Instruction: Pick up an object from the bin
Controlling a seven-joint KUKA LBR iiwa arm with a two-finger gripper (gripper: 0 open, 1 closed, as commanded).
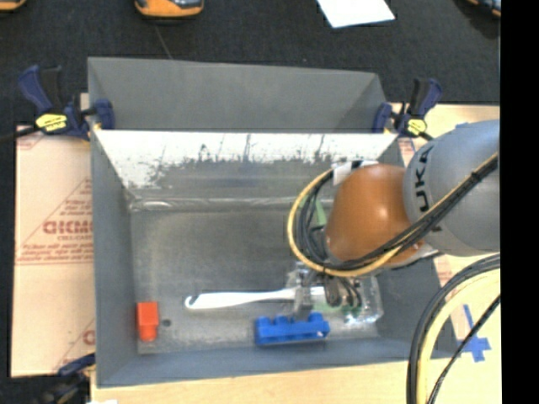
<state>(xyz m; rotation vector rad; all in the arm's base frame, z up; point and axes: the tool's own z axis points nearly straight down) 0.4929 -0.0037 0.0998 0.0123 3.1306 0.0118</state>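
The gripper (306, 300) is shown at the bin's (118, 225) near right, over the right end of a white utensil (240, 300), just beyond a blue brick (290, 330). Whether it is open cannot be told.

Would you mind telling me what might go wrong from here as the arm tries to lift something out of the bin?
The gripper sits over the right end of the white utensil, close beside the blue brick, so it may catch both or nudge one away. Taken by its end, the long utensil would probably tip or swing. The brick lies close to the bin's near wall, leaving little room there.
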